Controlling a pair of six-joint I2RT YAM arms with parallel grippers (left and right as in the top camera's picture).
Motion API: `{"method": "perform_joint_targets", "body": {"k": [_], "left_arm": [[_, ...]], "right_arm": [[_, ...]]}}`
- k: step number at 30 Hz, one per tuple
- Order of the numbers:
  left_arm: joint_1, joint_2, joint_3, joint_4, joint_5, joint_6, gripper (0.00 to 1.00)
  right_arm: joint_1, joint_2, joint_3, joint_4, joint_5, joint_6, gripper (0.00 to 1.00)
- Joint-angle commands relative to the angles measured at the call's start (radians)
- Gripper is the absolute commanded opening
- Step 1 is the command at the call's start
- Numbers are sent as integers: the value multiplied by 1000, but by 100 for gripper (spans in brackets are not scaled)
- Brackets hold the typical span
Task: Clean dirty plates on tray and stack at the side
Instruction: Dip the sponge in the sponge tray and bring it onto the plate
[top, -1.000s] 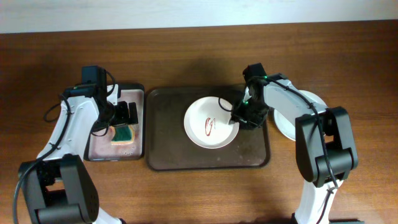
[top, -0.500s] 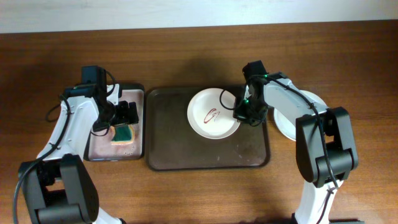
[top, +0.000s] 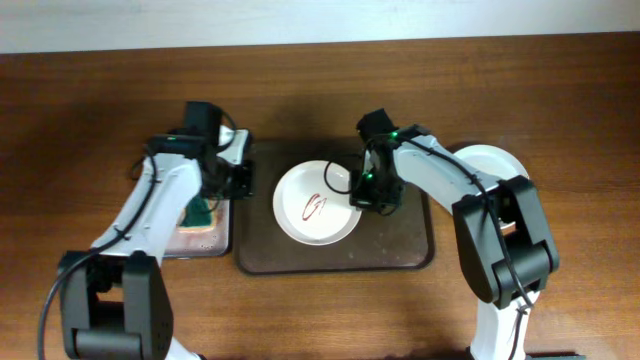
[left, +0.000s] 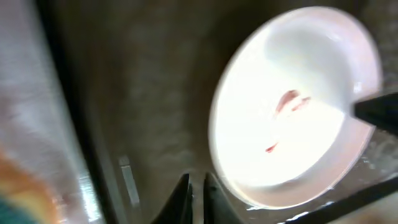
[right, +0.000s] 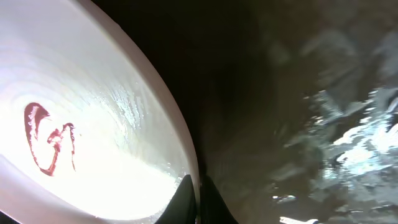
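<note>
One white dirty plate (top: 315, 203) with a red sauce squiggle lies on the dark brown tray (top: 400, 240), left of its middle. My right gripper (top: 362, 190) is shut on the plate's right rim; in the right wrist view the rim (right: 180, 143) runs down between the closed fingers (right: 198, 186). My left gripper (top: 240, 178) hovers over the tray's left edge, shut and holding nothing. In the left wrist view its fingertips (left: 198, 186) sit just off the plate (left: 292, 93), over bare tray (left: 143, 93).
A small black tray (top: 190, 242) with a pinkish inside stands to the left and holds a green and yellow sponge (top: 200, 212). White plates (top: 480, 158) lie on the table right of the big tray, partly under my right arm.
The left arm left the small tray, swung right to the big tray's left edge, and its gripper shut empty. The right gripper closed on the plate's rim and dragged it left.
</note>
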Motion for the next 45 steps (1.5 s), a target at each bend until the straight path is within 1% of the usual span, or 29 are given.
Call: {"method": "perform_joint_targets", "body": {"k": [1,5,7,11,13,14,15,16,17,20,21,22,24,28,32,36,39,40,41,42,43,45], "left_arm": [[-68,3,9,30,19,-71,0],[-120,20,5,60,19,-82,0],[-125,23,5,58,-3,-82,0],[-107,15,22,38,-130,-92,0],[-71,-23,72,-23,-247,-92,0],[-56,-39,91,-38,-280,-92,5],[-43,-53,104,-47,-303,-92,16],[-20,-76,121,-55,-339,-92,40],[3,-99,127,-54,-362,-92,50],[62,-130,127,-67,-368,-93,53],[92,-130,127,-90,-368,-93,61],[109,-125,124,-105,-368,-93,65],[138,-109,115,-121,-367,-93,71],[169,-46,78,-120,-364,-93,73],[169,28,32,-108,-349,-93,74],[169,111,28,-96,-357,-93,77],[169,178,28,-86,-360,-93,76],[169,196,28,-82,-360,-93,71],[169,208,28,-80,-359,-93,60],[169,219,28,-76,-359,-93,47],[169,225,28,-76,-359,-93,30],[169,224,28,-76,-360,-93,3]], "right_arm": [[2,19,-13,3,11,-11,4],[2,19,-13,1,11,-11,4],[2,19,-13,1,11,-11,4],[2,19,-13,-1,19,-11,4],[2,19,-13,-6,26,-11,4],[2,19,-13,-7,26,-11,5],[2,19,-13,-7,26,-11,4],[2,19,-13,-6,26,-11,5],[2,19,-13,-5,26,-11,5],[2,19,-13,-4,26,-11,4],[2,19,-13,-4,26,-11,4],[2,19,-13,-4,26,-11,5],[2,19,-13,-4,26,-11,5],[2,19,-13,-1,26,-11,5],[2,19,-13,-1,25,-11,5],[2,19,-13,-2,25,-11,5],[2,19,-13,-5,25,-11,5],[2,19,-13,-5,25,-11,4],[2,19,-13,-5,25,-11,5],[2,19,-13,-5,25,-11,5],[2,19,-13,-5,25,-11,5],[2,19,-13,-5,25,-11,5]]}}
